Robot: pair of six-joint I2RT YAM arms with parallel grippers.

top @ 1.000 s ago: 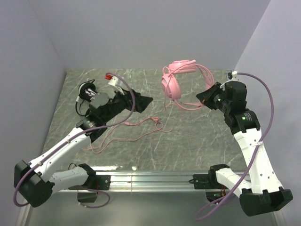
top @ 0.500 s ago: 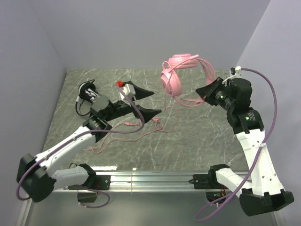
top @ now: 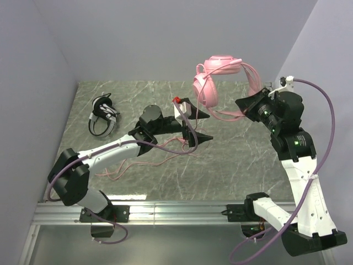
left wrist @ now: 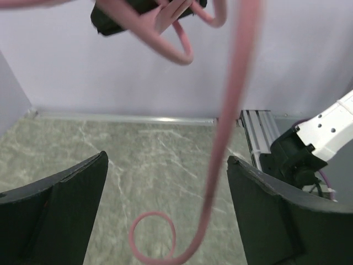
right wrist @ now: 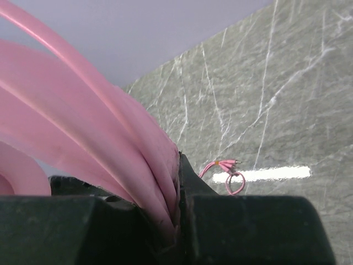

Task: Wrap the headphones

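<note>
Lifting pink headset (top: pixel 212 88) higher than second ago: right gripper (top: pixel 242 105) clamping band, holding it above table (top: pixel 248 160). Left gripper (top: pixel 202 126), wide open and empty, swinging across toward it; cable (left wrist: pixel 231 110) now hanging between its jaws, untouched. Probably lining up catch for winding. Black headset (top: pixel 103 114) lying far behind left gripper.

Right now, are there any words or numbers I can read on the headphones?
No text can be read in any view.
The pink headphones show no writing.
The black headphones have white patches, but they are too small to tell whether any of them is writing.
</note>
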